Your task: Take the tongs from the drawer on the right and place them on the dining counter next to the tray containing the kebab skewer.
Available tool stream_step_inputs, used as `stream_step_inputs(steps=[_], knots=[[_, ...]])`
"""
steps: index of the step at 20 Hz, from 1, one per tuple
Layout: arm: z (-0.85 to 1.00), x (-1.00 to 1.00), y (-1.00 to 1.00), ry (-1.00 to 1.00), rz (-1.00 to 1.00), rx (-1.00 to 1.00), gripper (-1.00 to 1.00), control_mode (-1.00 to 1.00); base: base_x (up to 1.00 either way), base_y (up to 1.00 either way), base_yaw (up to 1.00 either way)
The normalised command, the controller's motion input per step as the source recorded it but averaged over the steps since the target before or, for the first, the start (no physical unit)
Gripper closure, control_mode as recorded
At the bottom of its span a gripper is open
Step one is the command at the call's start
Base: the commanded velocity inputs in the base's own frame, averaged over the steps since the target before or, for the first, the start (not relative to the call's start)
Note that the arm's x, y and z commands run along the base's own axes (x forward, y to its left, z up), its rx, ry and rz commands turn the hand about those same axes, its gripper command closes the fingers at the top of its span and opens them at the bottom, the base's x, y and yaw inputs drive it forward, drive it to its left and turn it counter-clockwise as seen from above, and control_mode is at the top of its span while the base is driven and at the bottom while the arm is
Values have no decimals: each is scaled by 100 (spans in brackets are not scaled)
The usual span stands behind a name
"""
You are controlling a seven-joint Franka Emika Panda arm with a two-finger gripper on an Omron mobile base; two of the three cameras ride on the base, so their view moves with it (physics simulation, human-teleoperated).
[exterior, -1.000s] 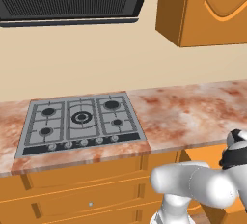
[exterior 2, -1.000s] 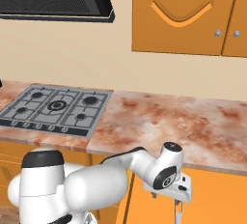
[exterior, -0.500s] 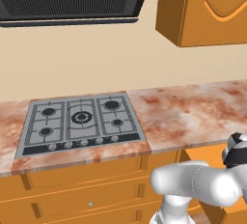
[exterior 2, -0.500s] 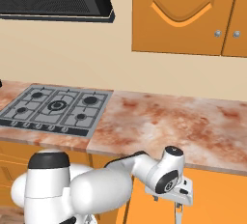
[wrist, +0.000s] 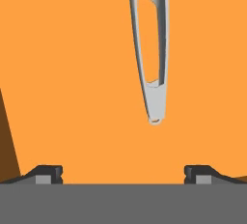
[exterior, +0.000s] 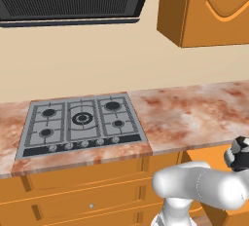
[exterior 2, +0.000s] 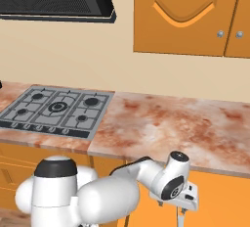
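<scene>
Below the marbled worktop (exterior 2: 185,123) with the gas hob (exterior 2: 56,111), the white arm reaches low in front of the orange cupboards. Its wrist hangs a little lower and more to the right than it did a second ago. The room and the hob look the same as before, so the base has not moved.

Down in the hand view, the tongs (wrist: 152,59) lie on the flat orange floor of the drawer (wrist: 72,73). They are grey and thin. Their joined end points toward the pincer (wrist: 123,174), and their two long arms run up and off the top of the picture. A dark brown edge of the drawer shows at the far left.

The pincer is spread wide, with one dark tip at each side of the bottom of the hand view. Nothing sits between the tips. The tongs are near the pincer but not touching it, and they lie a bit to the right of the middle.

In the right base view, the hand (exterior 2: 178,196) points down, just under the edge of the worktop.
</scene>
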Motion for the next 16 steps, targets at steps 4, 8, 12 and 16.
stream_step_inputs(steps=[4, 8, 12, 16], knots=[[-18, 0, -1, -2, 0, 0, -100, -100, 0, 0, 0], [-17, 0, 0, -3, 0, 0, -100, -100, 0, 0, 0], [-16, 0, 0, -1, 0, 0, -100, -100, 0, 0, 0], [-13, 1, 0, 0, 0, 0, -100, -100, 0, 0, 0]])
